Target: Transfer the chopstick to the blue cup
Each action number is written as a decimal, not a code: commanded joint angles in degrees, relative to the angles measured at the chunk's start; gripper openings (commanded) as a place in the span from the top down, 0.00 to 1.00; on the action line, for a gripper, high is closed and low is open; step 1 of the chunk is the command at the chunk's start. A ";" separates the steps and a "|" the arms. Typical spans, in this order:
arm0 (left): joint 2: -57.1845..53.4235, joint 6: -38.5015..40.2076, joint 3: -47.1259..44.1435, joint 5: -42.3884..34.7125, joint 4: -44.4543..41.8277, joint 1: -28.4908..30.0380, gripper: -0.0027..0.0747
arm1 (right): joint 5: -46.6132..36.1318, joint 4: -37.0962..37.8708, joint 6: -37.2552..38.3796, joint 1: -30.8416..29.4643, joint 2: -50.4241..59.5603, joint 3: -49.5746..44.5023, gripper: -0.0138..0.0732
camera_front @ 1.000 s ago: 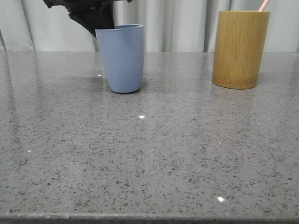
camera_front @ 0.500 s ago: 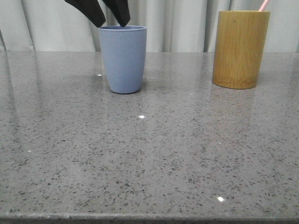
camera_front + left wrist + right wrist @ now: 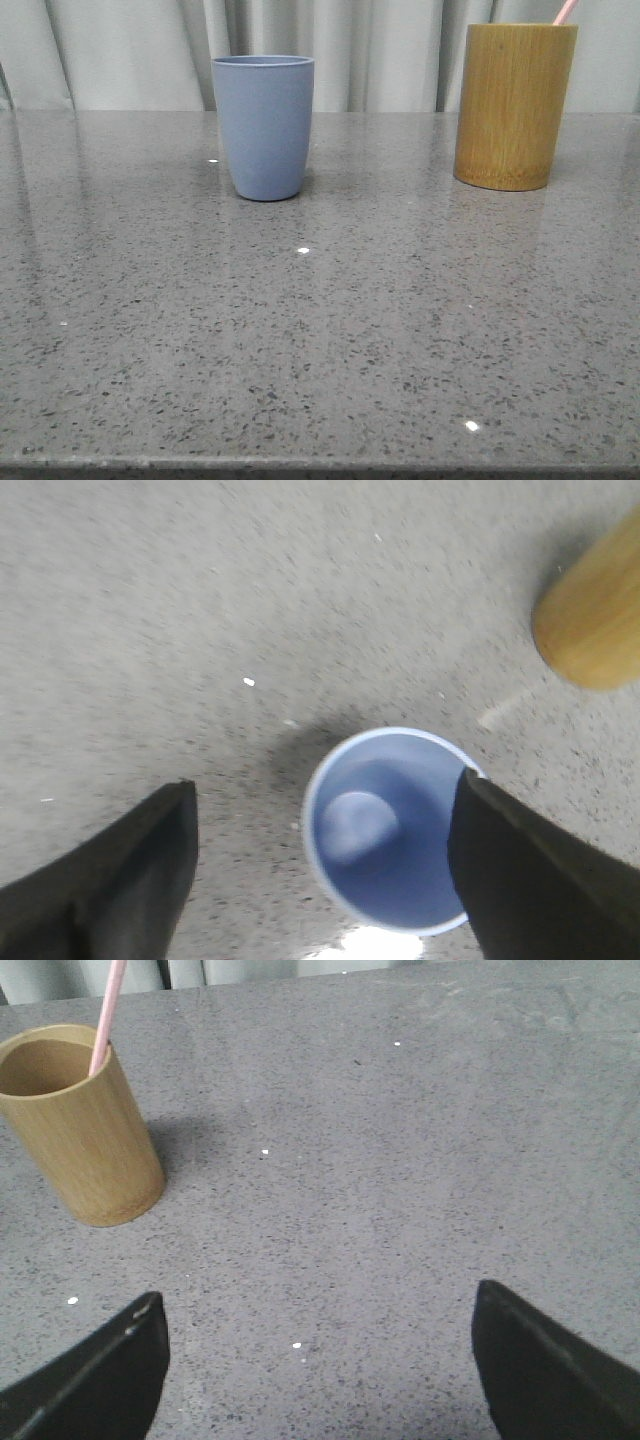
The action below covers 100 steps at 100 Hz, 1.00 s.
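Observation:
The blue cup (image 3: 263, 126) stands upright at the back left of the grey speckled table; seen from above in the left wrist view (image 3: 390, 830) it is empty. A pale pink chopstick tip (image 3: 565, 11) sticks out of the yellow-brown bamboo cylinder (image 3: 513, 105) at the back right; in the right wrist view the stick (image 3: 106, 1012) leans on the cylinder's (image 3: 80, 1125) rim. My left gripper (image 3: 325, 790) is open and empty, high above the blue cup, out of the front view. My right gripper (image 3: 318, 1305) is open and empty over bare table, beside the bamboo cylinder.
The grey stone table (image 3: 320, 330) runs to a front edge at the bottom of the front view. Pale curtains (image 3: 390, 50) hang behind the table. The bamboo cylinder also shows in the left wrist view (image 3: 595, 620).
My left gripper's black fingers rose from behind and above the blue cup and left the front view. The cup shifted slightly right earlier and now stands still.

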State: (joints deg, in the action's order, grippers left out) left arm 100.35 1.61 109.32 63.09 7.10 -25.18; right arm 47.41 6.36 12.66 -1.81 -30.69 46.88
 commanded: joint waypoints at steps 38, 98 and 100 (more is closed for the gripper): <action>-20.42 0.61 -11.53 -3.75 -6.75 10.11 0.30 | -4.04 1.69 -0.67 0.07 -0.68 1.84 0.13; -65.25 1.14 -67.32 -19.46 -7.10 22.19 0.30 | -4.11 1.69 -0.67 0.07 -0.68 1.84 0.13; -66.36 1.14 -68.07 -19.46 -7.10 22.19 0.30 | -4.11 1.69 -0.67 0.07 -0.68 1.84 0.13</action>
State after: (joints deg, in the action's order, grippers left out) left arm 37.64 2.07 42.96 48.28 0.00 -3.42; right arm 47.41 6.80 12.66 -1.81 -30.69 46.88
